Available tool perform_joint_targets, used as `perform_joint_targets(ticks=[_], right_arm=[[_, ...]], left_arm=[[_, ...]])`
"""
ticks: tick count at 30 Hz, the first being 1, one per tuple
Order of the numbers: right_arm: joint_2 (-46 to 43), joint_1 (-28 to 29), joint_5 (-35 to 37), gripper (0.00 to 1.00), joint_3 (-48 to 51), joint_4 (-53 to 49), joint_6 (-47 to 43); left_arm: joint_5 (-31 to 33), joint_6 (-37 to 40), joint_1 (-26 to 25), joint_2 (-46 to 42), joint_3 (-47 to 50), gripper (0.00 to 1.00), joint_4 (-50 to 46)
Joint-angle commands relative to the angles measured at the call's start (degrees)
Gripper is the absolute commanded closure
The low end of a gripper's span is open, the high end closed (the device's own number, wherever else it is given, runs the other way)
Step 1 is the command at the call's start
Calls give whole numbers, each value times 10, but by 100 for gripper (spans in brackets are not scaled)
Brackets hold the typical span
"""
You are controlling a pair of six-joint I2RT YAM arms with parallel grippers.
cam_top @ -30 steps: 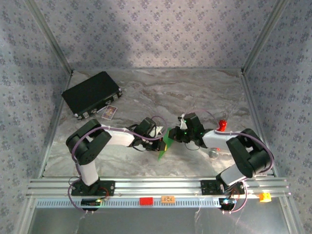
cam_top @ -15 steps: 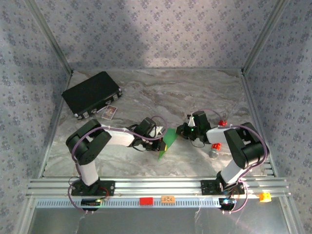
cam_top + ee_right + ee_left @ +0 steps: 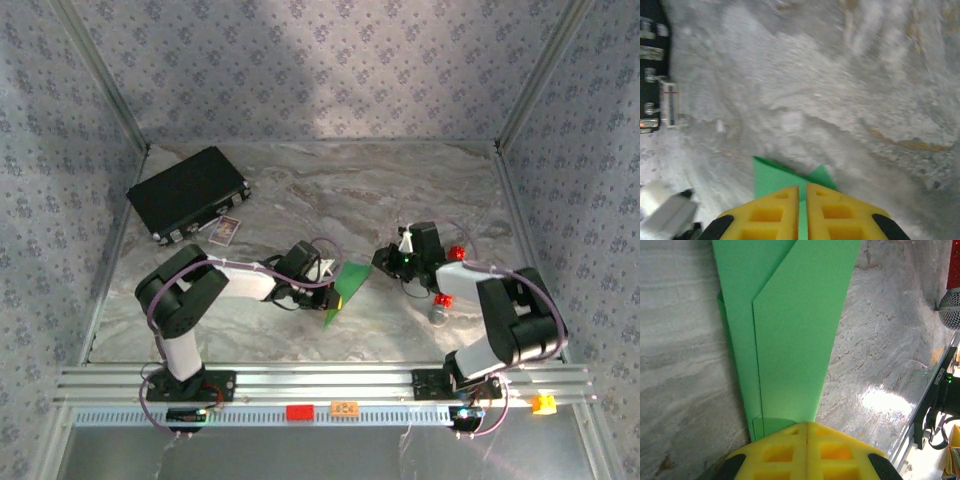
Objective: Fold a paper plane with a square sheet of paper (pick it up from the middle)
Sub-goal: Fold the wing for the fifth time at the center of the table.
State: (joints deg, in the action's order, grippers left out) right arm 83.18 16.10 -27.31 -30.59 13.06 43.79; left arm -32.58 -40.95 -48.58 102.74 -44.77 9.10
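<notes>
The bright-green sheet of paper (image 3: 348, 282), folded into a long narrow layered shape, is held just above the marble table near the middle. My left gripper (image 3: 328, 288) is shut on its near end; in the left wrist view the yellow fingertips (image 3: 806, 424) meet over the paper (image 3: 790, 340), which runs away from them with overlapping creased flaps. My right gripper (image 3: 382, 262) sits at the paper's right corner. In the blurred right wrist view its jaws (image 3: 802, 187) stand a thin slit apart with green paper (image 3: 772, 177) in the slit and sticking out past the tips.
A black case (image 3: 188, 192) lies at the back left with a small card (image 3: 227, 230) beside it. A red microphone with a silver mesh head lies by the right arm, which partly hides its handle. Aluminium rails (image 3: 320, 380) line the near edge.
My right gripper has moved to the right, away from the left one. The paper's right corner now reaches further right and the sheet looks wider. The left arm has stayed put.
</notes>
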Motion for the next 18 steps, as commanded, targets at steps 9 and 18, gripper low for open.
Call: perform_joint_targets(ticks=[9,18], right_arm=[[-49,90,-10,88,17,-7,16],[46,182,3,96,27,51,53]], left_arm=[[26,3,3,11,25,100,-56],[24,-7,3,8,28,100,-40]])
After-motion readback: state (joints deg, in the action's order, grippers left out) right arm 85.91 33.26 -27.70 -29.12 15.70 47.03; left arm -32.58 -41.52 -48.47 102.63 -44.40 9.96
